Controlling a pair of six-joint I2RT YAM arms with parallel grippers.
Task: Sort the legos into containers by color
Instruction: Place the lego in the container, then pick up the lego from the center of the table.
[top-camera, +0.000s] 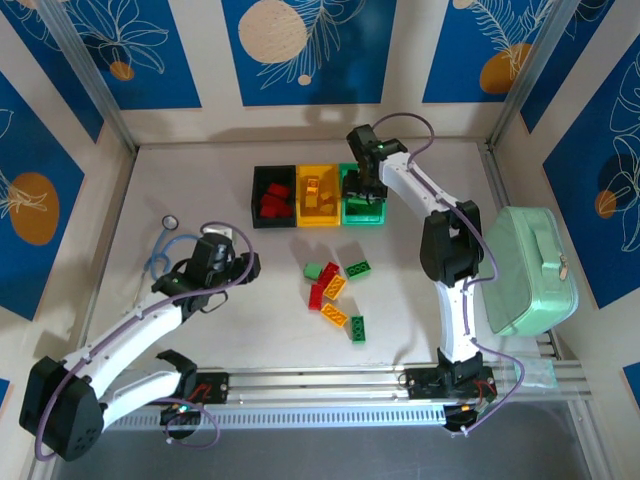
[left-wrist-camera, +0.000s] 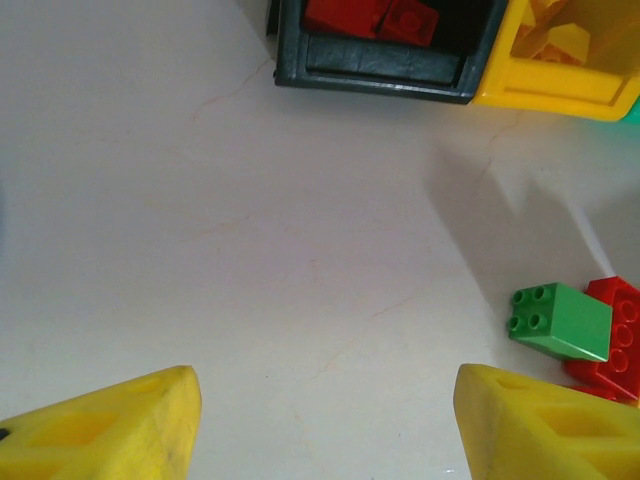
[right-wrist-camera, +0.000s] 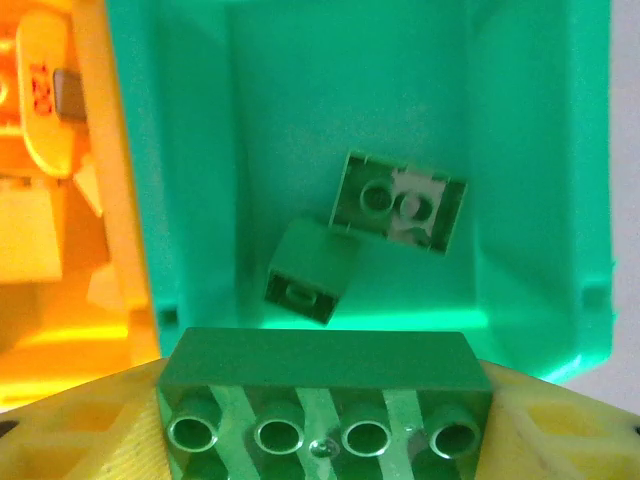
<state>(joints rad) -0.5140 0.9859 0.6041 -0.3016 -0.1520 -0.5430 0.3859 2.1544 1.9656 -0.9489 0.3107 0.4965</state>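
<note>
I'd call this a robotics lab test cell, not a home or a shop. A pale surface (top-camera: 230, 330) is boxed in on three sides by white walls hung with blue leaf-print panels (top-camera: 300, 50), and bare aluminium posts (top-camera: 90, 75) stand in the corners. The left arm (top-camera: 130, 330) and the right arm (top-camera: 455, 290), both white and black, are bolted to a slotted aluminium rail (top-camera: 320, 385) along the near edge. Purple cables (top-camera: 420, 118) loop loose off their joints. The only things laid out are toy bricks (top-camera: 335, 290), a row of small coloured bins (top-camera: 318, 195), a blue stethoscope and a mint-green case (top-camera: 530, 270), set out like props inside a booth.
</note>
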